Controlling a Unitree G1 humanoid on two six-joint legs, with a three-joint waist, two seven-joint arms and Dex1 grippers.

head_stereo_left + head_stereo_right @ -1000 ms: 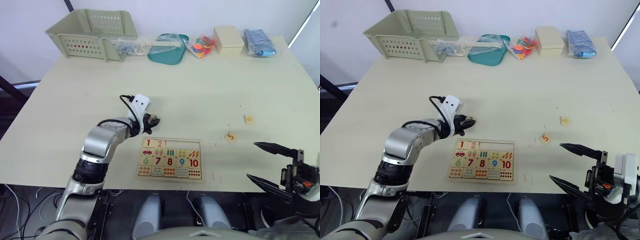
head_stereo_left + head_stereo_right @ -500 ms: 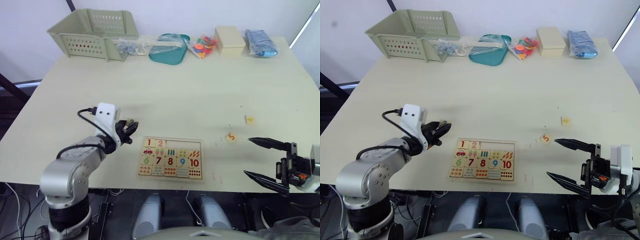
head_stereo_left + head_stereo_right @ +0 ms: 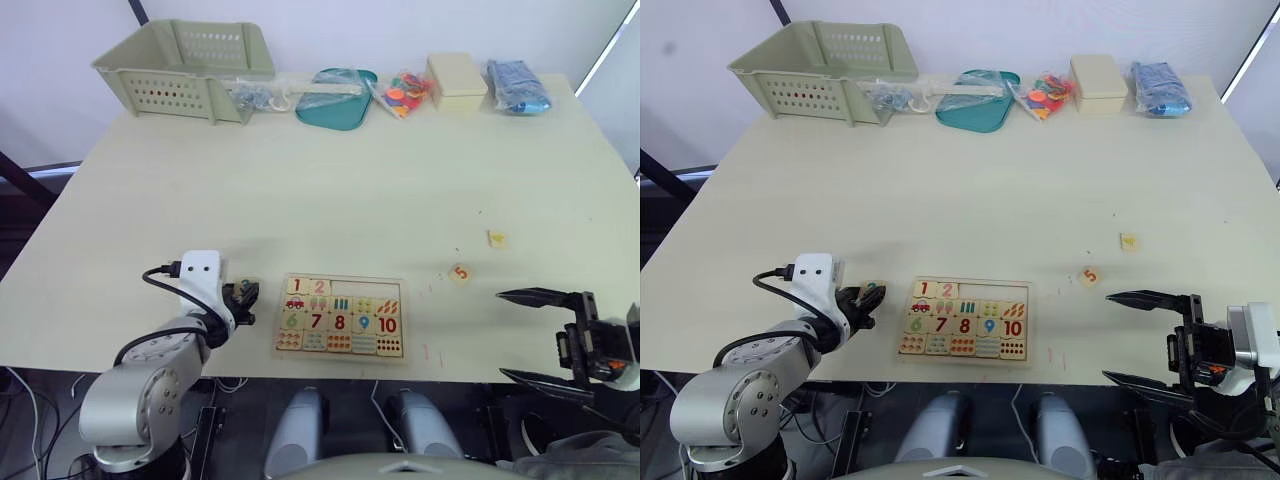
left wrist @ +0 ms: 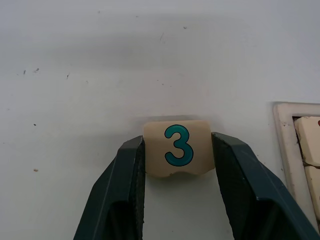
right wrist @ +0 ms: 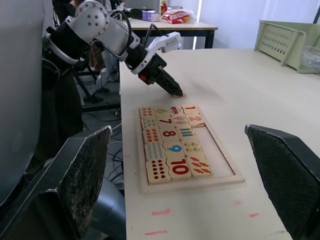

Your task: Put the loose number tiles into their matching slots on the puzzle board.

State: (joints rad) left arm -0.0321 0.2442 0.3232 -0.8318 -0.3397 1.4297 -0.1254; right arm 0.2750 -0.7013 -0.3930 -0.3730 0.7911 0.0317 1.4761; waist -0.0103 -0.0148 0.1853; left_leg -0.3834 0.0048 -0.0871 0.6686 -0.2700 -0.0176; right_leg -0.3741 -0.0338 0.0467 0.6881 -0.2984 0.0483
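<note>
**Tile 3 clamped just left of the board**

Tile 3 (image 4: 179, 154), pale wood with a teal digit, pinched between the two dark fingers (image 4: 120, 195) of the left gripper (image 3: 243, 297), digit face up, low over the table (image 3: 350, 190), just off the left rim of the puzzle board (image 3: 341, 317). Jaws closed on the tile's two opposite sides.

Puzzle board flat near the table's front edge. Upper row: tiles 1 (image 3: 297, 286) and 2 (image 3: 319, 288) seated at the left end, then three bare slots (image 3: 364, 291) to the right. Below: a row of picture tiles, big digits 6 to 10, a row of dot tiles.

Tile 5 (image 3: 460, 272) loose on the table, to the right of the board and well apart from it. One more small pale tile (image 3: 496, 238) farther right and a little farther back, digit too small to read.

Right gripper (image 3: 540, 335) near the table's front right corner, jaws spread wide, nothing between them, well clear of both loose tiles.

Along the far edge: green perforated basket (image 3: 185, 66) on the left, teal tray (image 3: 336, 98), bag of coloured pieces (image 3: 402, 93), cream box (image 3: 456, 80), blue packet (image 3: 517, 85).
</note>
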